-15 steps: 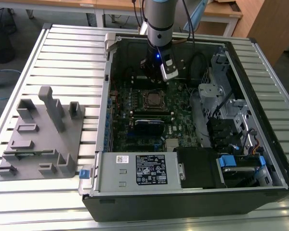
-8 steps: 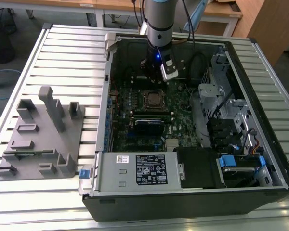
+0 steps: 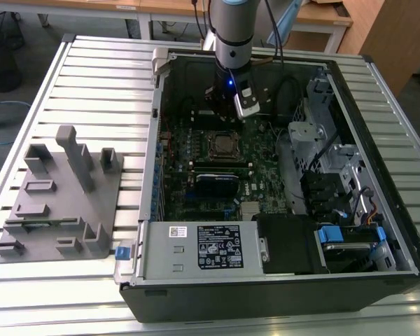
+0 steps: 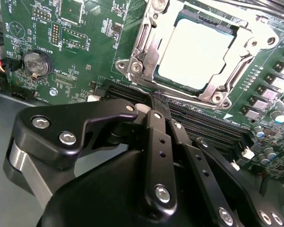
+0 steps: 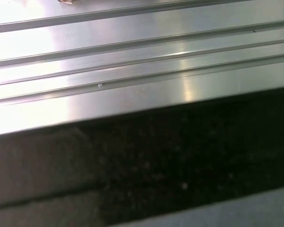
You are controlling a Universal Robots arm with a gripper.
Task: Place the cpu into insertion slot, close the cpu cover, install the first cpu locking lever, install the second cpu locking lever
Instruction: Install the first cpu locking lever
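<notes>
The cpu (image 4: 199, 49), a dull silver square, lies in the insertion slot (image 3: 224, 145) on the green motherboard. The cpu cover (image 4: 149, 45), a silver frame, lies flat around the cpu and its window shows the chip's top. A thin wire locking lever (image 4: 189, 100) runs along the socket edge nearest my gripper. In the second wrist view my gripper (image 4: 161, 106) is shut, its two black fingers pressed together with the tips right at that lever. In the exterior view the gripper (image 3: 220, 112) hangs over the board just behind the socket.
The open computer case (image 3: 378, 91) surrounds the board, with long black memory slots (image 4: 213, 130) beside the socket. The white-labelled power supply (image 3: 203, 248) is at the front and drive cages (image 3: 329, 154) are on the exterior view's right. A grey fixture (image 3: 63, 203) stands on the slatted table (image 5: 132, 56).
</notes>
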